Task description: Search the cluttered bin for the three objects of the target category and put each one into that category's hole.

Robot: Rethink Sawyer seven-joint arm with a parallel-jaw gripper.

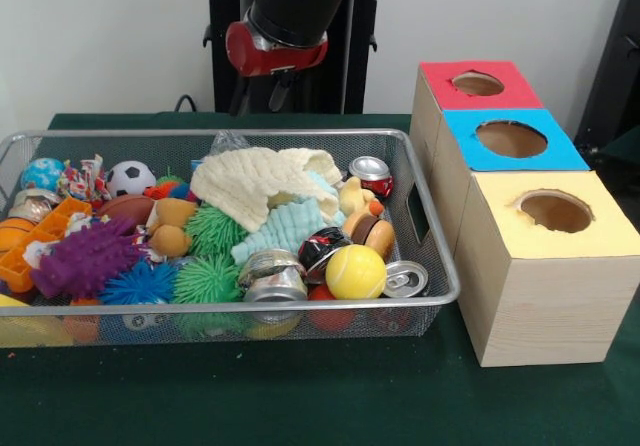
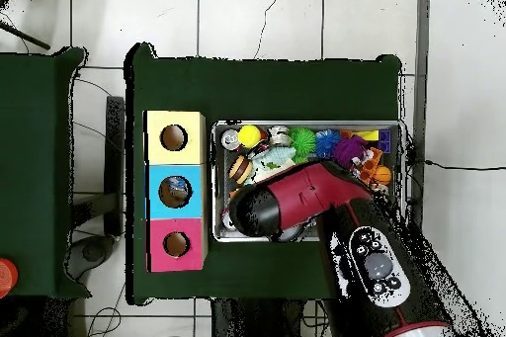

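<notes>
From the front, the arm (image 1: 285, 16) hangs above the bin's (image 1: 440, 256) far rim, so the search seems just begun; cans (image 1: 404, 279) stand upright near the boxes (image 1: 545, 266), lids facing up. From overhead, the arm covers part of the bin beside the three holes, and its jaws cannot be judged open or closed; next it must descend on one target.

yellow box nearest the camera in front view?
Yes: in the front view the yellow box sits lowest and largest, with the blue box and red box behind it.
</notes>
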